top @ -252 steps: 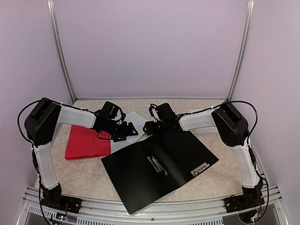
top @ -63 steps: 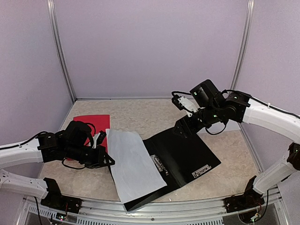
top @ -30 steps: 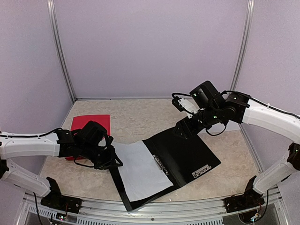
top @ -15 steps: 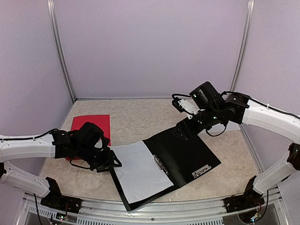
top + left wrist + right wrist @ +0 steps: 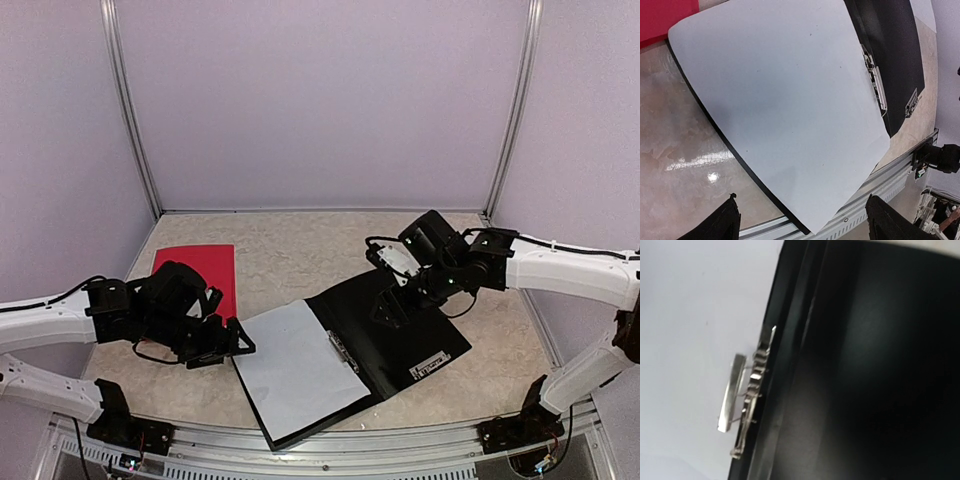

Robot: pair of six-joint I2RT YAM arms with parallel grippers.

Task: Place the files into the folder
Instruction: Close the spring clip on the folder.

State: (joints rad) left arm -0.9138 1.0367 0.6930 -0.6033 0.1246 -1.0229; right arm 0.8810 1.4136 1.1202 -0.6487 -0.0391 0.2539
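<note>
- Bench (image 5: pixel 300 240): marbled beige top with purple walls at the far and side edges.
- Black folder (image 5: pixel 425 325): lies open and flat near the middle of the near edge, turned askew, with its near corner close to the rail at that edge. The right leaf is bare.
- White sheet (image 5: pixel 295 360): one of the files, blank on the face that shows. It lies flat on the folder's left leaf, with a thin black margin showing along its left and near sides. Its right side lies just beside the spine.
- Red folder (image 5: pixel 200 270): closed and flat by the left edge, close to the black one.
- Left gripper (image 5: pixel 807 222): low over the bench just beside the sheet's left corner. Its fingers are spread wide, with nothing between them.
- Right gripper (image 5: pixel 390 305): hangs over the right leaf toward its far corner. Its fingers are lost against the black, so I cannot tell how far apart they are.
- Metal clip (image 5: pixel 747 400): on the spine, its lever lying toward the sheet.
- White label (image 5: pixel 428 362): on the right leaf, near its near side.
</note>
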